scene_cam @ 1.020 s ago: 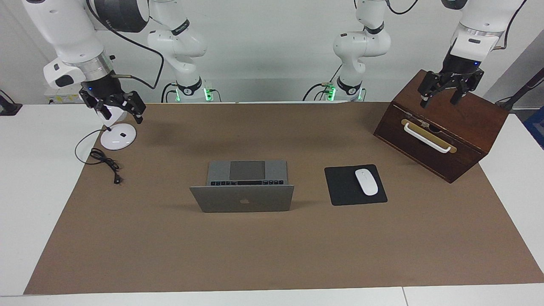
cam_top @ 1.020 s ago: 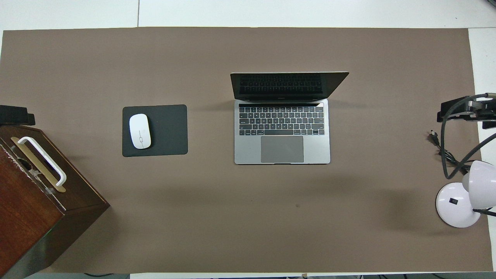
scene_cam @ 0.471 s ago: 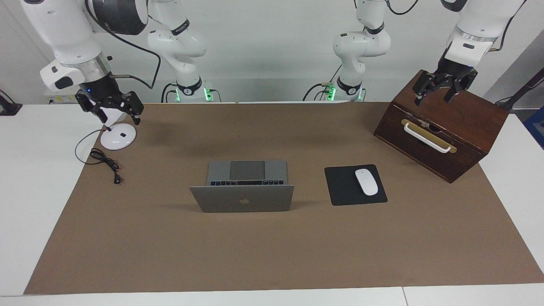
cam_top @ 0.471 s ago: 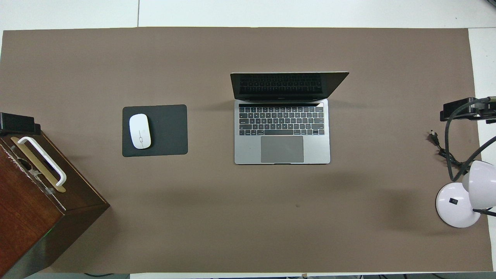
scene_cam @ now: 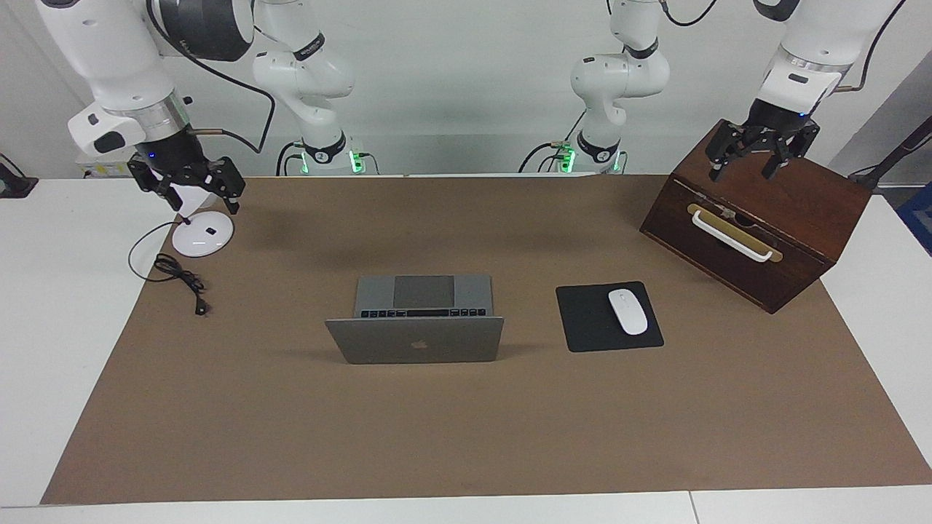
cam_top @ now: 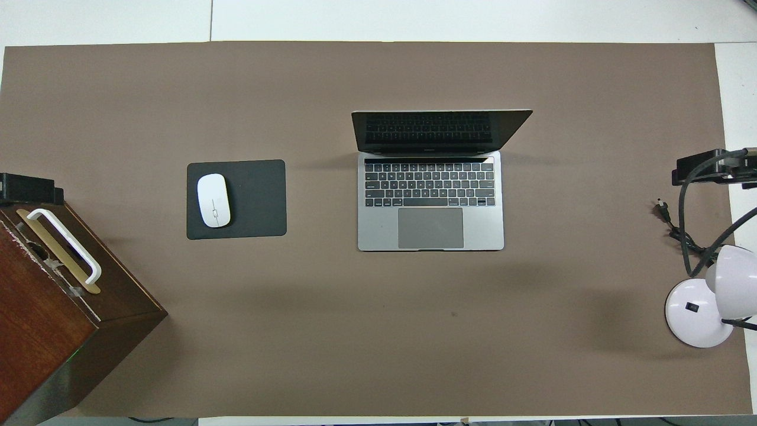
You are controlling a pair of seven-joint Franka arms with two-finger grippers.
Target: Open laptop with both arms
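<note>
The silver-grey laptop [scene_cam: 415,340] stands open in the middle of the brown mat, its lid upright with the apple logo facing away from the robots. The overhead view shows the laptop's [cam_top: 430,201] dark keyboard and grey trackpad. My left gripper [scene_cam: 740,175] is open and empty, up in the air over the wooden box; only its tip shows in the overhead view [cam_top: 29,188]. My right gripper [scene_cam: 205,206] is open and empty, up over the white desk lamp; it also shows in the overhead view [cam_top: 707,168]. Both are well away from the laptop.
A dark wooden box [scene_cam: 757,218] with a white handle stands at the left arm's end. A black mouse pad [scene_cam: 608,316] with a white mouse [scene_cam: 628,311] lies beside the laptop. A white desk lamp [scene_cam: 202,233] and its black cable [scene_cam: 182,280] are at the right arm's end.
Both grippers have stayed almost where they were, the left over the box, the right over the lamp. The laptop has not moved.
</note>
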